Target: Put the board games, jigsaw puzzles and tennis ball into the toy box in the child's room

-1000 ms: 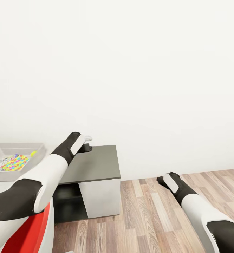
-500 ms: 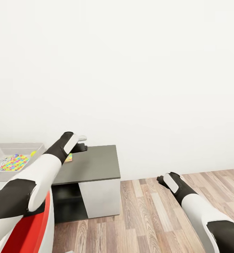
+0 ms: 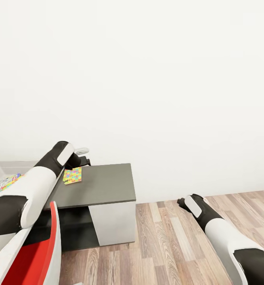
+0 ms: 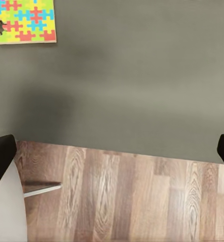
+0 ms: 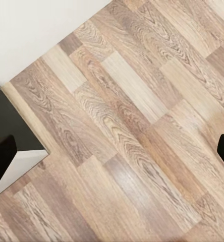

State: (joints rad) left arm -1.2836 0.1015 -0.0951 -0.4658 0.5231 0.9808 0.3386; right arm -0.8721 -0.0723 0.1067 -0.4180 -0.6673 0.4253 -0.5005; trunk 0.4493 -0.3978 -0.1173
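The puzzle (image 3: 73, 175) lies flat on the dark desk top (image 3: 104, 184), just beside the left gripper (image 3: 85, 159). It looks thin, light and stiff; take an overhanging edge. Both the left and the right gripper (image 5: 112, 146) are spread and empty.

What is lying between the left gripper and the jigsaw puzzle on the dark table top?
Nothing: in the left wrist view, bare table top separates the puzzle from the open jaws.

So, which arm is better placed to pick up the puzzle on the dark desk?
Left. Its gripper hangs open just beside the puzzle, while the right gripper is low over the floor.
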